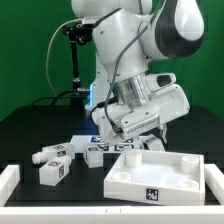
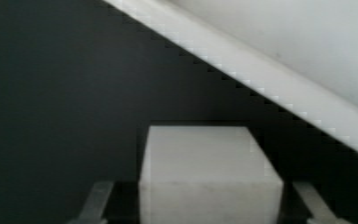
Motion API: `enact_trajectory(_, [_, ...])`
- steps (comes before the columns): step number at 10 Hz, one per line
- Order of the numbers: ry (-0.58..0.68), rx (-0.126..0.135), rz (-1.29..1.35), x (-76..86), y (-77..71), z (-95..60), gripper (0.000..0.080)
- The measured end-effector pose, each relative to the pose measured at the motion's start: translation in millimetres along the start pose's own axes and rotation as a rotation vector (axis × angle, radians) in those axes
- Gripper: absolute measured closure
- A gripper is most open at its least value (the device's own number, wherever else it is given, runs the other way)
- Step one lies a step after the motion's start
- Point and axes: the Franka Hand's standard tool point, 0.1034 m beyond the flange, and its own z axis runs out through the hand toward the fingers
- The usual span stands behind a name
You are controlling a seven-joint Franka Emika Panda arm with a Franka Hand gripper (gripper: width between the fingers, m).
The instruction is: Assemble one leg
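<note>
tool [image 2: 197,200]: clamped on a leg [image 2: 206,170]
tray [image 1: 185,178]: on the black tabletop [image 1: 30,125], beside the tool
loose legs [image 1: 52,160]: exterior view's left

A large white tray [image 1: 155,178] with raised edges lies on the black table [image 1: 40,125]. Behind the tray rises a green backdrop [image 1: 30,50].

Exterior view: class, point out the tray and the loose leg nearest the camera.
Tray [image 1: 128,188]: exterior view, on its front wall, left of the marker tag.
Leg [image 1: 49,172]: exterior view, on the white body of the block, beside its tag.
</note>
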Motion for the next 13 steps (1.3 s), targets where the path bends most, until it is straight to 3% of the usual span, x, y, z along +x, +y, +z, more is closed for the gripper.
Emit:
enact_trajectory(1, [-0.001, 0.001, 0.001, -0.1, -0.2, -0.3, 0.0438])
enact_trajectory(2, [0.000, 0.001, 0.001, 0.2, -0.3, -0.2, 0.0438])
enact_trajectory(4, [0.000, 0.001, 0.002, 0.5, -0.5, -0.1, 0.0180])
enact_trajectory(6, [0.000, 0.001, -0.001, -0.1, -1.1, -1.1, 0.0155])
enact_trajectory(7, [0.001, -0.028, -0.056, -7.6, -1.2, -12.4, 0.0155])
enact_trajectory(9, [-0.056, -0.026, -0.120, -24.6, -2.6, -47.3, 0.0150])
enact_trajectory(11, [-0.051, -0.072, -0.221, -34.5, 4.3, -63.8, 0.0150])
enact_trajectory(12, [-0.038, -0.103, -0.284, -35.1, 9.7, -58.4, 0.0150])
enact_trajectory(13, [-0.010, -0.096, -0.267, -28.9, 10.9, -44.4, 0.0150])
